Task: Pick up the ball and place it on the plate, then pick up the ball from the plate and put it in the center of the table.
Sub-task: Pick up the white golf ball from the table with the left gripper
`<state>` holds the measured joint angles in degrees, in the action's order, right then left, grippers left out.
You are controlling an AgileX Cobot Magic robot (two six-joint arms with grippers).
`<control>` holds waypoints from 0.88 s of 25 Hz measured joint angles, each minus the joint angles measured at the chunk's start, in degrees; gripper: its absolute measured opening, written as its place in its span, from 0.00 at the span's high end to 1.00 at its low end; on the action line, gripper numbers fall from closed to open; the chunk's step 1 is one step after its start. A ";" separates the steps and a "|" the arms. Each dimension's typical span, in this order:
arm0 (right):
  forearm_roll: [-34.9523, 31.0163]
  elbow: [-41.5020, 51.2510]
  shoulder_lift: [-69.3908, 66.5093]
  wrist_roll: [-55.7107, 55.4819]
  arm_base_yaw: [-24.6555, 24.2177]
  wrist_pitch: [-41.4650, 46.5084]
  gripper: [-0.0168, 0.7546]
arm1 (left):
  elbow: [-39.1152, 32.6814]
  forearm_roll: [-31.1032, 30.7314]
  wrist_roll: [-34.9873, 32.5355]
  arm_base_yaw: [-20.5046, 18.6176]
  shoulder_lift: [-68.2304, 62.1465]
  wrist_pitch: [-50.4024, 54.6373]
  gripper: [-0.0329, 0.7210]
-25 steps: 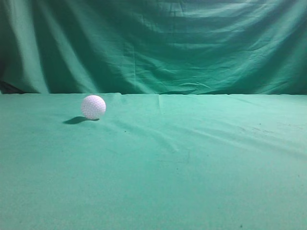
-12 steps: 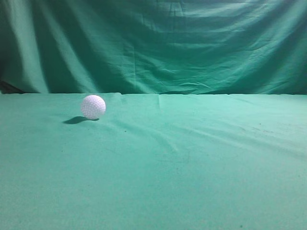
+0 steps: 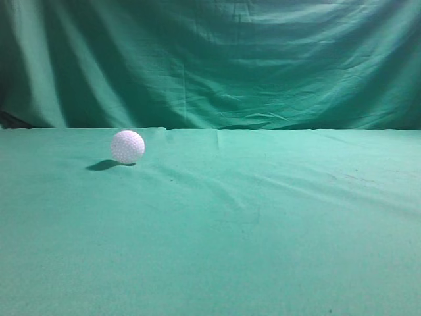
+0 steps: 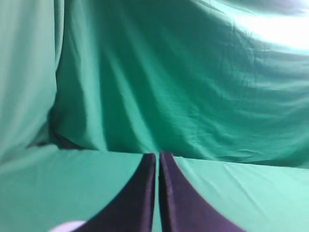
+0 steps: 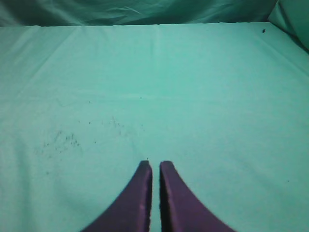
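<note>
The ball [image 3: 127,147] is a small white dimpled sphere resting on the green cloth table [image 3: 263,224], far left in the exterior view, with its shadow to its left. No plate shows in any view. Neither gripper appears in the exterior view. In the left wrist view my left gripper [image 4: 157,155] is shut and empty, pointing toward the backdrop; a blurred white patch [image 4: 65,226] sits at the bottom edge to its left, and I cannot tell what it is. In the right wrist view my right gripper [image 5: 155,164] is shut and empty above bare cloth [image 5: 154,87].
A draped green cloth backdrop [image 3: 217,59] hangs behind the table's far edge. Small dark specks [image 5: 63,140] mark the cloth left of the right gripper. The cloth has shallow wrinkles [image 3: 296,187] right of the middle.
</note>
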<state>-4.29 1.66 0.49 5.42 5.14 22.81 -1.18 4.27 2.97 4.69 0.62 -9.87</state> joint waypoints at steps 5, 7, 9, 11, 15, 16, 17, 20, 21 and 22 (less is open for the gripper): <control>0.00 0.00 0.00 0.00 0.00 0.00 0.92 | 8.37 0.59 8.00 0.00 -4.46 11.43 0.96; 0.00 0.00 0.00 0.00 0.00 0.00 0.92 | 12.89 0.74 8.64 0.00 -8.92 18.42 0.96; 0.00 0.00 0.00 0.00 0.00 0.00 0.92 | 16.95 0.88 8.78 0.00 -14.71 24.87 0.96; 0.00 0.00 0.00 0.00 0.00 0.00 0.92 | 18.97 1.14 8.87 0.00 -19.89 26.78 0.96; 0.00 0.00 0.00 0.00 0.00 0.00 0.92 | 19.73 1.24 8.87 0.00 -28.34 26.10 0.96; 0.00 0.00 0.00 0.00 0.00 0.00 0.92 | 19.77 1.76 9.34 0.00 -30.18 26.14 0.96; 0.00 0.00 0.00 0.00 0.00 0.00 0.92 | 19.77 3.23 9.65 0.00 -31.61 25.96 0.96; 0.00 0.00 0.00 0.00 0.00 0.00 0.92 | 21.40 7.32 7.05 0.00 -36.16 27.16 0.96; 0.00 0.00 0.00 0.00 0.00 0.00 0.92 | 23.22 8.85 4.26 0.11 -37.89 28.67 0.96; 0.00 0.00 0.00 0.00 0.00 0.00 0.92 | 25.54 10.32 -0.27 0.35 -39.86 31.08 0.96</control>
<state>-4.29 1.66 0.49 5.42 5.14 22.81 24.36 14.59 2.70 5.04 -39.24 21.21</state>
